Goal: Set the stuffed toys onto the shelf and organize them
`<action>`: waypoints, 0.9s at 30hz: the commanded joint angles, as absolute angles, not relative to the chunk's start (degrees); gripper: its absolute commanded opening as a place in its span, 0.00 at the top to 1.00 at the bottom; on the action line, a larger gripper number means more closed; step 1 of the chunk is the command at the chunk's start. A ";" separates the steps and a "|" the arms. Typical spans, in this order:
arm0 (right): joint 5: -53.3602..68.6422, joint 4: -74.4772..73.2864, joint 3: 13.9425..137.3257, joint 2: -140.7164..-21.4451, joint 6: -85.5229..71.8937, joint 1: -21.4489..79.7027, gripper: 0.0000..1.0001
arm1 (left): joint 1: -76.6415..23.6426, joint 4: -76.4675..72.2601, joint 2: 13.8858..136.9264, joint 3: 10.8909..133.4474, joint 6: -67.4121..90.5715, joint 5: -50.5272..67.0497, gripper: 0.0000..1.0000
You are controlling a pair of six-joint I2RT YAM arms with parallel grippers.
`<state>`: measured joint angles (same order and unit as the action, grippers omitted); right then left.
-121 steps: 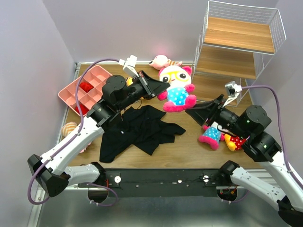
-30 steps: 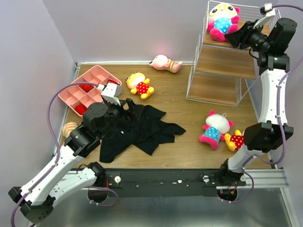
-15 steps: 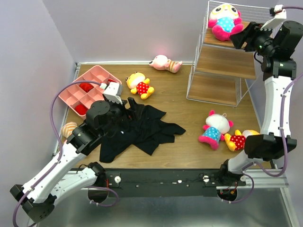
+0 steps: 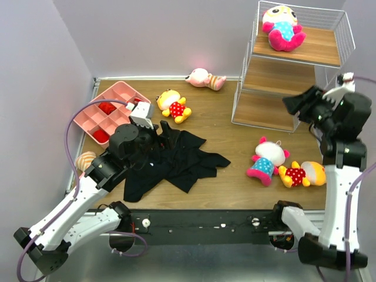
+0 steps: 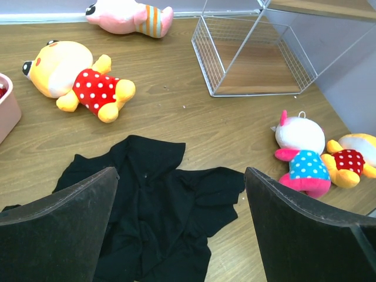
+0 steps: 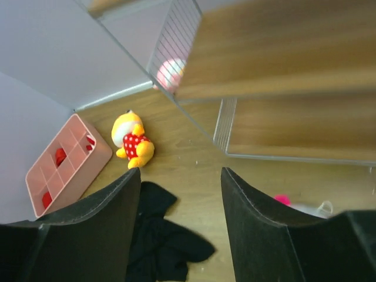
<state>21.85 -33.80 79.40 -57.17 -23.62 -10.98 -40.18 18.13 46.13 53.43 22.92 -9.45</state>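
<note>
Top external, blue doll (image 4: pixel 282 26) atop shelf (image 4: pixel 320 54), left fingers (image 5: pixel 59 229) and right fingers (image 6: pixel 88 235) released.

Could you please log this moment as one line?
shelf top tier: one blue-dotted doll | left gripper: jaws open, over black cloth | right gripper: jaws open, empty

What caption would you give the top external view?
Blue-dotted doll lies atop the shelf; left gripper and right gripper hang open, empty.
</note>
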 commanded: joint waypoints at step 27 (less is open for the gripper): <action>-15.37 -37.88 37.88 -62.13 -39.64 10.28 0.43 | -39.90 17.14 46.67 52.29 20.74 -9.15 0.01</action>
<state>-4.47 -38.48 38.33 -58.28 -36.53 7.90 -40.18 18.09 46.09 52.75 21.80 -9.45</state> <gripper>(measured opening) 0.570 0.988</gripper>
